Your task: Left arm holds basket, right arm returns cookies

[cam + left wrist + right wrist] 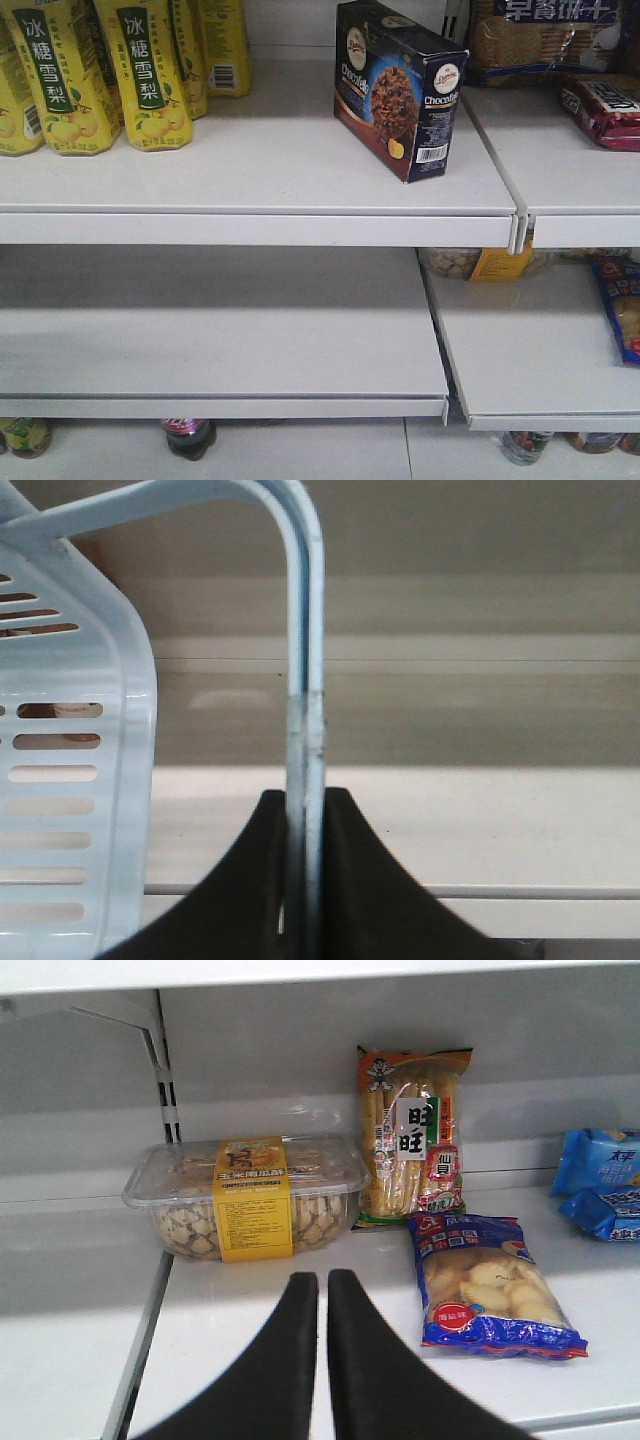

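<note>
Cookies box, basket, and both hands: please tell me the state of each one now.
Cookies box: upright on the upper shelf, not held.
Basket: hanging by its handle.
Left hand: shut on the handle.
Right hand: shut, empty, near the lower shelf.

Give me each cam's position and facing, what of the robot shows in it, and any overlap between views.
Exterior front-facing: faces the white shelves from in front, angled down; cookies stand on the upper shelf; no robot part shows.
Left wrist-mounted: looks along the left gripper, shut on the basket handle, shelving behind.
Right wrist-mounted: looks along the right gripper, fingers together and empty, at a lower shelf of snacks.
Shared: the clear tub with the yellow label also peeks out in the exterior view.
</note>
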Tool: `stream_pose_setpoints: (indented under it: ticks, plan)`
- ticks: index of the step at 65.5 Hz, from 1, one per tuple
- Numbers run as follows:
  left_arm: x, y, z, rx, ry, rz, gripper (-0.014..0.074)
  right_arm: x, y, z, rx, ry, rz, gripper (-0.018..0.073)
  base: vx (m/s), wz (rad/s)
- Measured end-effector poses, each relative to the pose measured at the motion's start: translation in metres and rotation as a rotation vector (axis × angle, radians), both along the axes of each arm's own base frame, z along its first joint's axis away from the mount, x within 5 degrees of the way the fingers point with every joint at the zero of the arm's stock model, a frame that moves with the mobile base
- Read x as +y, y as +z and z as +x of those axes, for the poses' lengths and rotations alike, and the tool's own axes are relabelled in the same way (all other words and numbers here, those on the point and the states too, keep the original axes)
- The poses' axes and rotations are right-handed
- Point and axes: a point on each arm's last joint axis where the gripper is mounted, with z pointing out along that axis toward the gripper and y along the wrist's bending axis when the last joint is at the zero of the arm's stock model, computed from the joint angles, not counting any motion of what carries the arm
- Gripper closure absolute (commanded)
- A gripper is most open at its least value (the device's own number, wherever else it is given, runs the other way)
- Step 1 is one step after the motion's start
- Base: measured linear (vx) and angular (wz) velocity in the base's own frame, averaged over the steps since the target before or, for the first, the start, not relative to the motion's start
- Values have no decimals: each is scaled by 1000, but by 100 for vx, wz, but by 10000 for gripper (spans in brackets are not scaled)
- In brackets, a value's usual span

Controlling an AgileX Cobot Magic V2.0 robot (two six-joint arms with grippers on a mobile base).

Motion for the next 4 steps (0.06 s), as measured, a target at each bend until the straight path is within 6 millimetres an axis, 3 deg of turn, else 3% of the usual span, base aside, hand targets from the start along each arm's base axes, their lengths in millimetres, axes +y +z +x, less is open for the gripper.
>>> stream_pose_setpoints:
  ticks: [4]
  plan:
    - [0,0,0,0,0,0,599,0,0,0,0,0,0,570,0,0]
